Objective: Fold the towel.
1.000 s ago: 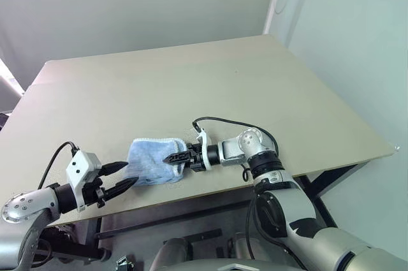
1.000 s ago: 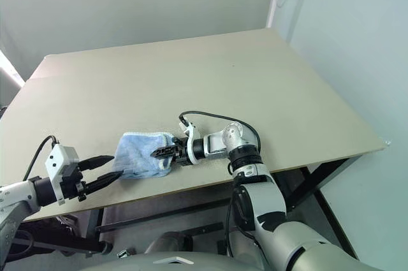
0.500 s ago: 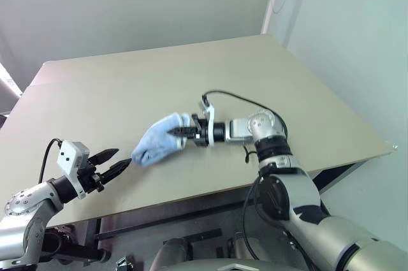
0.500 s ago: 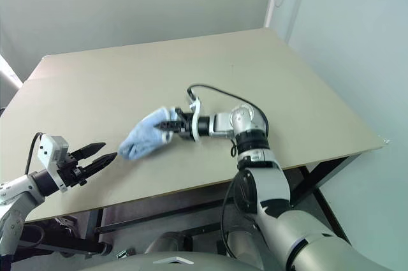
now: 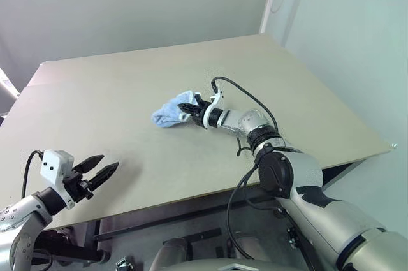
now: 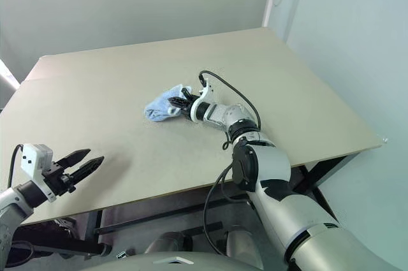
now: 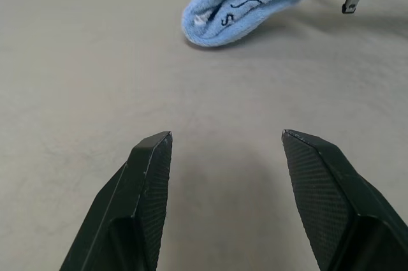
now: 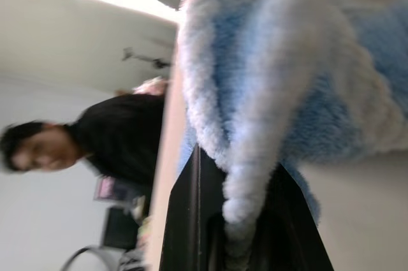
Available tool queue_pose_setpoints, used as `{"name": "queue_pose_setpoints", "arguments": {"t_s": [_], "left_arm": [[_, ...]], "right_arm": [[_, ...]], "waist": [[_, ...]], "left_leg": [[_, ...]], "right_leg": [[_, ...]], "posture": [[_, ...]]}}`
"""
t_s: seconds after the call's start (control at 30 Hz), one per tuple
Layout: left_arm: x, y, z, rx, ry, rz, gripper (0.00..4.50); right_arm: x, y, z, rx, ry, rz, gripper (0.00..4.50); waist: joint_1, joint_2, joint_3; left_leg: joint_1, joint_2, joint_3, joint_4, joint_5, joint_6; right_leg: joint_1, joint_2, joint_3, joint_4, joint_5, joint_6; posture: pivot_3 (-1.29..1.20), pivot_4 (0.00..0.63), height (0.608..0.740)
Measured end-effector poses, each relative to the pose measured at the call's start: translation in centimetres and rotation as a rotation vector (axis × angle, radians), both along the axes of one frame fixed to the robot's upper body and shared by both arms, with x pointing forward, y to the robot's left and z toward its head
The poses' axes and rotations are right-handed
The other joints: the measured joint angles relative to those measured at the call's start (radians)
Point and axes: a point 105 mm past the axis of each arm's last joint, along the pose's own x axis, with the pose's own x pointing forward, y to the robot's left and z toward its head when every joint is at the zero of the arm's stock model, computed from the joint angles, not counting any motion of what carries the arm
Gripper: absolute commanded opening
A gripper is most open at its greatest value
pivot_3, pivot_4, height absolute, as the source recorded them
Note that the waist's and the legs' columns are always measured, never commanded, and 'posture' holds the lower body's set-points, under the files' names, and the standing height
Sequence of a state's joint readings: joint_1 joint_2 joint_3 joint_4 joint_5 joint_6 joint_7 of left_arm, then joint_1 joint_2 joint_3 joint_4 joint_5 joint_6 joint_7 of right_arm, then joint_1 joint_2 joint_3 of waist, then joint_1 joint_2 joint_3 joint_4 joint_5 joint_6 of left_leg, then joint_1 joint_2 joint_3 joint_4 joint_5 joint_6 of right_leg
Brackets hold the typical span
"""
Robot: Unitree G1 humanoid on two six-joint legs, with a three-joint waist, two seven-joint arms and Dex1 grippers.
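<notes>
The towel (image 5: pixel 171 111), light blue terry cloth, lies bunched near the middle of the beige table (image 5: pixel 127 86), one end raised. My right gripper (image 5: pixel 189 109) is shut on that raised end; in the right wrist view the towel (image 8: pixel 280 92) drapes over the pinched black fingers (image 8: pixel 191 233). A dark printed line shows on the towel's folded end (image 7: pixel 242 9) in the left wrist view. My left gripper (image 5: pixel 101 170) hovers open near the table's front left edge, well short of the towel, with nothing between its fingers (image 7: pixel 143 182).
The table's front edge (image 5: pixel 210 191) runs close under both arms. A black cable (image 5: pixel 245 95) loops over my right wrist. A person in a dark top (image 8: pixel 121 137) shows beyond the table in the right wrist view. A pale wall rises behind and to the right.
My right gripper closed on the towel and dragged it from the front edge up toward the table's middle. The left gripper drew back to the left, away from the towel, staying open.
</notes>
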State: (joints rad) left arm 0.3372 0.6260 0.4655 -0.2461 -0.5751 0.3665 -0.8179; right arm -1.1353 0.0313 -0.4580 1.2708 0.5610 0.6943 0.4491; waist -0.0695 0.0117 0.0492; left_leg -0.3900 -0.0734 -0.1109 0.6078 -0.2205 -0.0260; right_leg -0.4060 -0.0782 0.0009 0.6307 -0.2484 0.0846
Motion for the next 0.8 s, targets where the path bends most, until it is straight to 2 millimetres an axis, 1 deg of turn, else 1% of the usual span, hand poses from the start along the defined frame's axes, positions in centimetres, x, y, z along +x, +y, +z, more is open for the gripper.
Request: {"name": "queue_pose_setpoints", "arguments": {"t_s": [0.1,0.23,0.37,0.4,0.47,0.63,0.67,0.73,0.8], "left_arm": [[0.0,0.1,0.0,0.005,-0.001,0.01,2.93],[0.1,0.1,0.1,0.013,0.009,0.008,2.93],[0.2,0.3,0.2,0.022,0.009,0.006,2.93],[0.4,0.4,0.3,0.022,0.006,0.008,2.93],[0.7,0.5,0.5,0.024,-0.003,0.008,2.93],[1.3,0.4,0.8,0.032,-0.01,0.0,2.93],[1.4,0.5,0.7,0.03,-0.009,0.0,2.93],[1.5,0.6,0.7,0.031,-0.009,0.003,2.93],[1.6,0.7,0.6,0.03,-0.005,0.003,2.93]], "right_arm": [[-0.9,-0.1,-0.9,-0.03,0.007,0.068,0.01],[-1.8,-0.7,-2.4,-0.05,0.074,0.102,0.01],[-2.3,-1.5,-3.4,-0.079,0.119,0.115,1.14],[-2.4,-1.6,-3.6,-0.084,0.127,0.113,1.57],[-2.5,-1.7,-3.8,-0.093,0.136,0.113,2.28],[-2.7,-1.6,-3.5,-0.062,0.127,0.138,4.16],[-2.7,-1.6,-3.3,-0.052,0.121,0.143,4.47],[-2.7,-1.8,-2.9,-0.03,0.111,0.151,4.47],[-2.5,-2.6,-2.6,-0.01,0.11,0.15,4.47]], "waist": [[-0.002,0.0,0.0],[-0.001,0.0,0.0],[0.0,0.0,0.0],[0.0,0.0,0.0],[0.0,0.0,0.0],[-0.001,0.0,0.0],[-0.001,0.0,0.0],[0.0,0.0,0.0],[0.001,0.0,0.0]], "left_leg": [[0.0,0.001,0.0,0.0,0.0,0.0],[0.0,0.001,0.0,0.001,0.0,0.0],[0.0,0.0,0.0,0.001,0.0,0.0],[0.0,0.0,0.0,0.001,0.0,0.0],[0.0,0.0,0.0,0.001,0.0,0.0],[0.0,0.0,0.0,0.0,0.0,0.0],[0.0,0.0,0.0,0.001,0.0,0.0],[0.0,0.0,0.0,0.001,0.0,0.0],[0.0,0.0,0.0,0.002,0.0,0.0]], "right_leg": [[0.0,0.001,0.0,0.0,0.0,0.0],[0.0,0.001,0.0,0.0,0.0,0.0],[0.0,0.0,0.0,0.0,0.0,0.0],[0.0,0.0,0.0,0.0,0.0,0.0],[0.0,0.001,0.0,0.001,0.0,0.0],[0.0,0.001,0.0,0.0,0.0,0.0],[0.001,0.001,0.0,0.0,0.0,0.0],[0.001,0.001,0.0,0.001,0.0,0.0],[0.001,0.001,0.0,0.001,0.0,0.0]], "posture": [[0.0,0.0,0.74],[0.0,0.0,0.74],[0.0,0.0,0.74],[0.0,0.0,0.74],[0.0,0.0,0.74],[0.0,0.0,0.74],[0.0,0.0,0.74],[0.0,0.0,0.74],[0.0,0.0,0.74]]}}
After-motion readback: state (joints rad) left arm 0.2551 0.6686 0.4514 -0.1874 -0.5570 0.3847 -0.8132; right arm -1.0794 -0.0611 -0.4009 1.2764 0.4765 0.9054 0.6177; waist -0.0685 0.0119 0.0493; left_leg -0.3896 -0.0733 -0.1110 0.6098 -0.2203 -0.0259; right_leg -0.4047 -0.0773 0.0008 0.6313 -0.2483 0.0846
